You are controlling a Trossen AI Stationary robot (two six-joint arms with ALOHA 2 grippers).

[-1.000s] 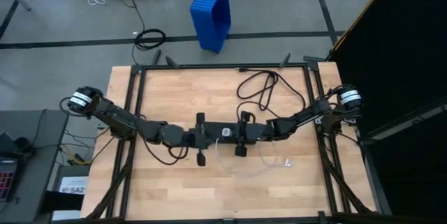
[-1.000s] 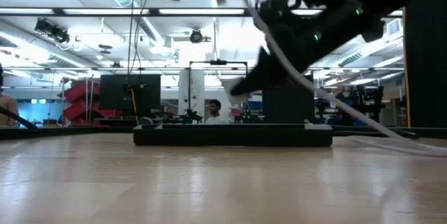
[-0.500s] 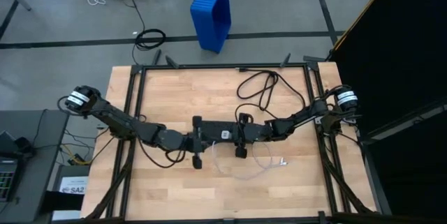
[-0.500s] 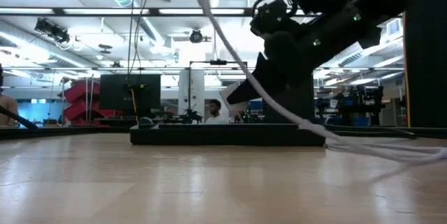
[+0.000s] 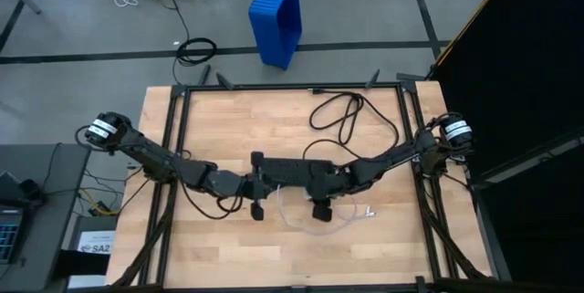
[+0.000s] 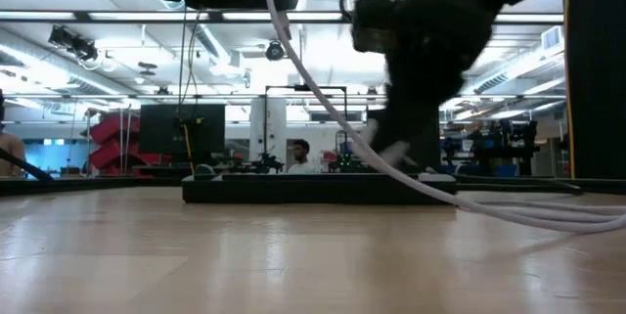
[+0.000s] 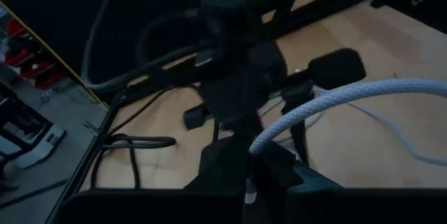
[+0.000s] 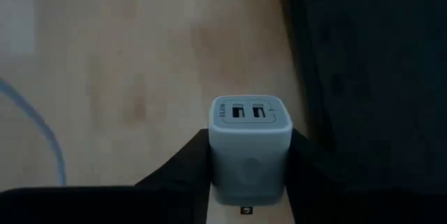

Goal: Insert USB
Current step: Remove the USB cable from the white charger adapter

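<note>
The USB cable [image 5: 315, 224] is thin and white. Its loose loop lies on the table near the near edge, with one small plug end [image 5: 370, 211] resting on the wood. In the low view the cable [image 6: 323, 99] slants down from above to the tabletop. My left gripper [image 5: 258, 197] is shut on the cable, just near of the black power strip [image 5: 278, 167]. My right gripper [image 5: 321, 205] sits right of it, shut on a white charger cube [image 8: 251, 137] with two USB ports facing up toward the wrist camera. My left gripper pinches the white braided cable [image 7: 260, 144] between its two fingers; the stretch beyond curves up and away [image 7: 363, 93], lifted off the table. The metal plug tip shows at the fingertips. My right gripper pinches the charger cube by its two side walls [image 8: 216, 158], ports pointing up, above the wood.
The long black power strip [image 6: 313, 189] lies across the table's middle, and its thick black cord [image 5: 342, 115] loops toward the far edge. A black metal frame [image 5: 178, 138] rims the table. A blue bin [image 5: 276, 17] stands on the floor beyond.
My right gripper has moved from over the power strip toward the near edge, carrying the cube. My left gripper has shifted slightly toward the table's left. The cable's loop has been drawn a little leftward along the table, and its raised stretch has swung left.
</note>
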